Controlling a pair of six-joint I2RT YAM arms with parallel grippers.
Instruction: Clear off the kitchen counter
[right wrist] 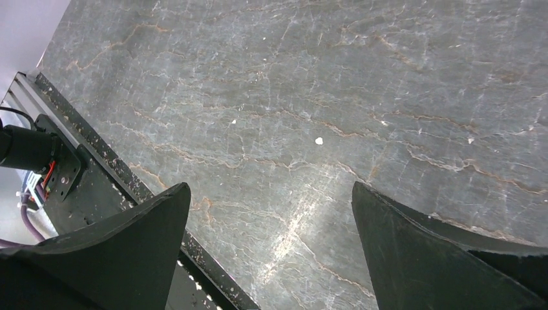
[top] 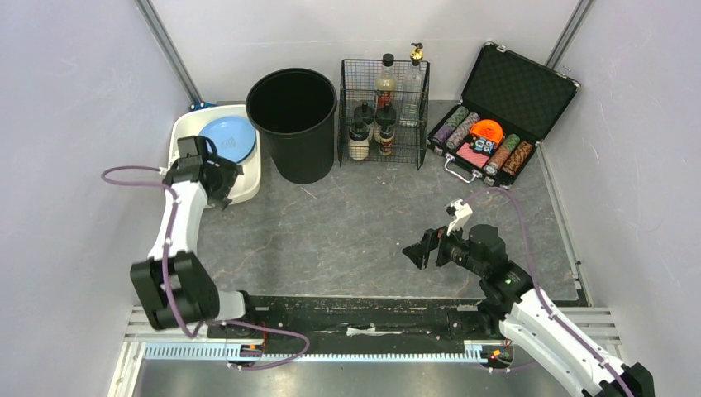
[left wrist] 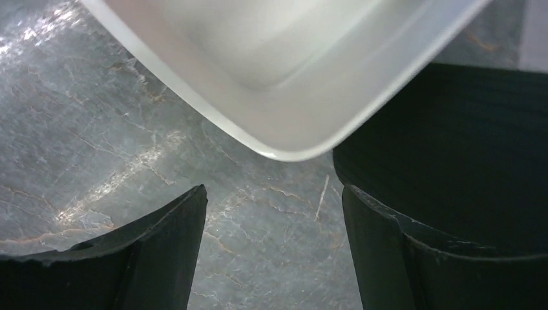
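Observation:
The kitchen counter (top: 372,231) is a dark grey mottled stone-look top; it also shows in the left wrist view (left wrist: 116,142) and the right wrist view (right wrist: 323,97). My left gripper (top: 221,188) is open and empty, hovering at the near right corner of the white tray (top: 248,184), whose corner shows in the left wrist view (left wrist: 291,123). My right gripper (top: 422,251) is open and empty, low over the counter near its front edge, right of centre.
A blue plate (top: 228,137) lies in the tray. A black bin (top: 293,122) stands at the back, also beside my left gripper's right finger. A wire basket (top: 384,116) holds bottles. An open black case (top: 496,116) holds poker chips. A black rail (right wrist: 71,161) edges the counter.

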